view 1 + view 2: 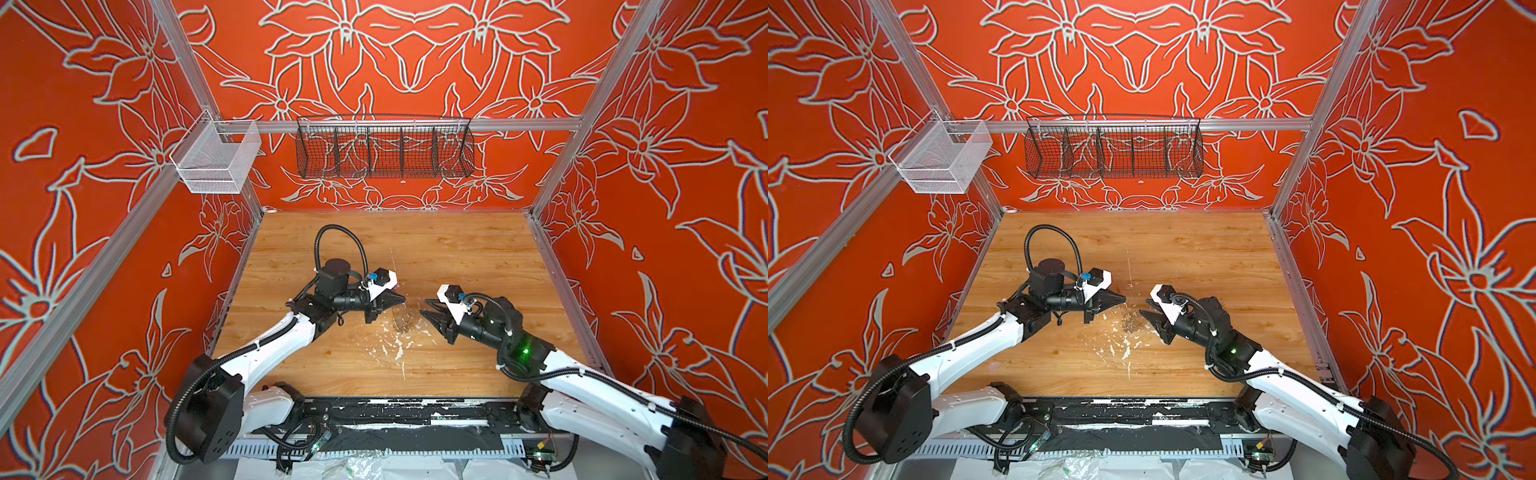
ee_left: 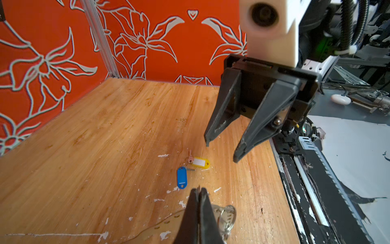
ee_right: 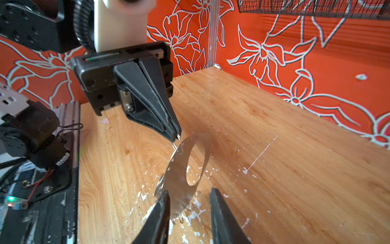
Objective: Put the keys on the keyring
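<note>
Wooden table (image 1: 457, 257), scuffed white mid-front. Left gripper (image 3: 176, 135) pinched shut on a split ring at the keyring's (image 3: 179, 169) rim, ring hanging tilted between both grippers, off the table. Right gripper (image 2: 221, 151) jaws apart, gripping nothing, just beside the keyring. Keys lie flat on the table below it: blue tag (image 2: 182, 177) near yellow tag (image 2: 201, 163).

keyring (image 3: 179, 169) blurred between the jaws, its lower rim cut off in the left wrist view; keys (image 2: 191, 166) too small in both top views
</note>
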Action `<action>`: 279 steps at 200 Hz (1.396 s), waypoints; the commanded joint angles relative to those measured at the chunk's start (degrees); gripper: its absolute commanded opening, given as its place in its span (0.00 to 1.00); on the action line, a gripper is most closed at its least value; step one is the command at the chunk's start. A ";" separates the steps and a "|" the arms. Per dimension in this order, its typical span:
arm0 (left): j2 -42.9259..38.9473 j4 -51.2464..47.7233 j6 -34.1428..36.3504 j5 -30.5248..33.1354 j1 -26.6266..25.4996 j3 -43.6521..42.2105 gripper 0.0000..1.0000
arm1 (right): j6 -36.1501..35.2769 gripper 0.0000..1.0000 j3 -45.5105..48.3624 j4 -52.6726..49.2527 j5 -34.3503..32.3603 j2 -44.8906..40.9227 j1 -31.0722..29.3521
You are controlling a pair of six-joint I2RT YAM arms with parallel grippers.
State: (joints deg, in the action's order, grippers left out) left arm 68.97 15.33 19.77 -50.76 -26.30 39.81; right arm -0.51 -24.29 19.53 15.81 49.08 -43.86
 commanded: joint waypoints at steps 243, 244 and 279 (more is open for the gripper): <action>1.27 32.15 -36.88 30.54 -0.56 -1.71 0.00 | 28.46 0.48 -3.25 -24.05 -37.61 -2.59 0.03; 1.18 31.65 -37.24 30.90 -0.57 -1.51 0.00 | 28.55 0.48 -3.28 -24.29 -37.74 -2.76 0.06; -1.89 37.18 -37.17 28.38 -0.69 -5.37 0.00 | 32.30 0.54 -1.17 -29.87 -41.69 -7.47 0.02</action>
State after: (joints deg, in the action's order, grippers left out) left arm 70.35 48.80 -13.45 -23.77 -26.65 36.14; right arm 26.65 -25.54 -3.22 -20.10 43.81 -43.86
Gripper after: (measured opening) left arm 0.047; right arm 0.523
